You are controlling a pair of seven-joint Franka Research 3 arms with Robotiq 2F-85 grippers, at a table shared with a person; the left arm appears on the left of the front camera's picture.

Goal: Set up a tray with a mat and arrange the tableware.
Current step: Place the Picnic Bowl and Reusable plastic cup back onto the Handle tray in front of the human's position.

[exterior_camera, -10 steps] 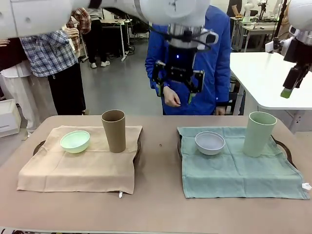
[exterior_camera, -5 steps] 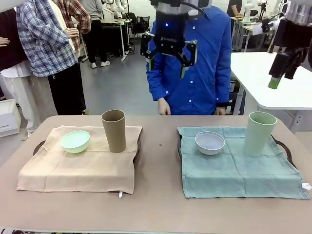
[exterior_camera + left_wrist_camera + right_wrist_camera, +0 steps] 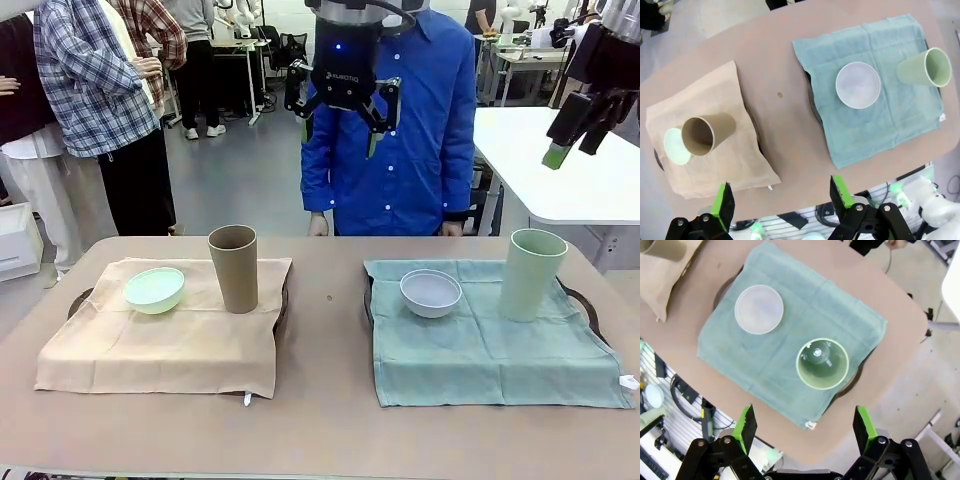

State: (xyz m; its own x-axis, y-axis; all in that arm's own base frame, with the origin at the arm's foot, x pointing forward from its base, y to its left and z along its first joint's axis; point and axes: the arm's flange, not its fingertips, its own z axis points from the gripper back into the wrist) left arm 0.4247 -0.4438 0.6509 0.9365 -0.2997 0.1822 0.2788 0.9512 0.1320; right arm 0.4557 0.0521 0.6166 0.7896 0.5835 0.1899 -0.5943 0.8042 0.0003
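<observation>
Tan mat, table's left end — mint-green bowl, tan-brown cup. Teal mat, right end — white bowl, pale-green cup. Left gripper and right gripper raised, fingers spread, empty.

The front view looks from the robot's side across the desk toward a person in blue at the far edge, taking in both mats at a moderate distance. The left wrist view looks almost straight down from high up, over the left gripper, and covers the whole desk with the beige mat and the teal mat. The right wrist view also faces down from above, nearer, past the right gripper onto the teal mat. All three views share the teal mat, the white bowl and the pale-green cup.
</observation>
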